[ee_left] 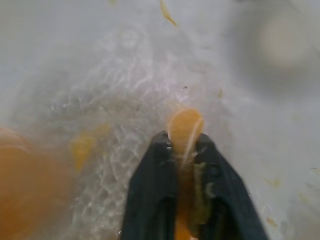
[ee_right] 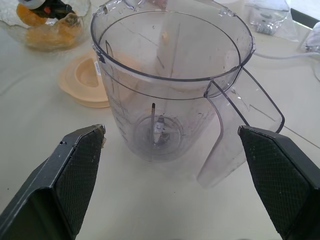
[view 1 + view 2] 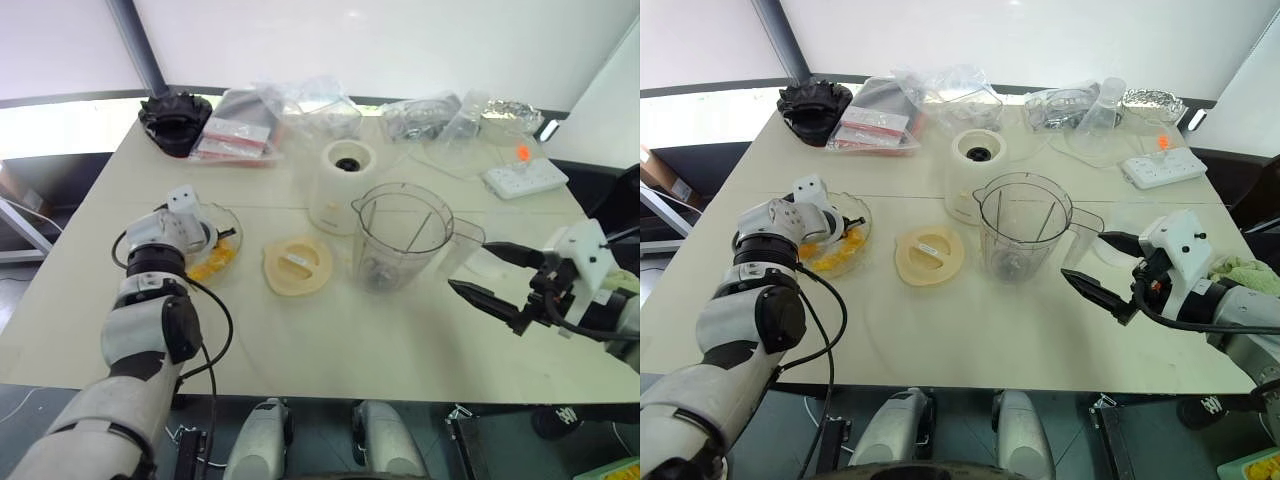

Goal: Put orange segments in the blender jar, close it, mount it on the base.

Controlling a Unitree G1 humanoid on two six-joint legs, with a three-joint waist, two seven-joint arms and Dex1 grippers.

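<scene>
My left gripper (image 1: 183, 142) reaches into the shallow clear dish (image 3: 862, 215) at the table's left and is shut on one orange segment (image 1: 184, 127). More orange segments (image 3: 836, 257) lie in that dish. The clear blender jar (image 3: 400, 237) stands upright and uncovered at mid-table, handle toward my right arm, dark blade (image 2: 159, 128) at its bottom. Just behind it sits the cream-white base (image 3: 340, 185) with its black socket. My right gripper (image 3: 505, 277) hovers wide open beside the jar's handle (image 2: 240, 127), holding nothing.
A flat cream lid (image 3: 297, 265) lies between the dish and the jar. Plastic bags (image 3: 300, 105), a black item (image 3: 175, 122) and a white power strip (image 3: 525, 178) line the table's far side. A clear flask (image 3: 1102, 112) stands at the back right.
</scene>
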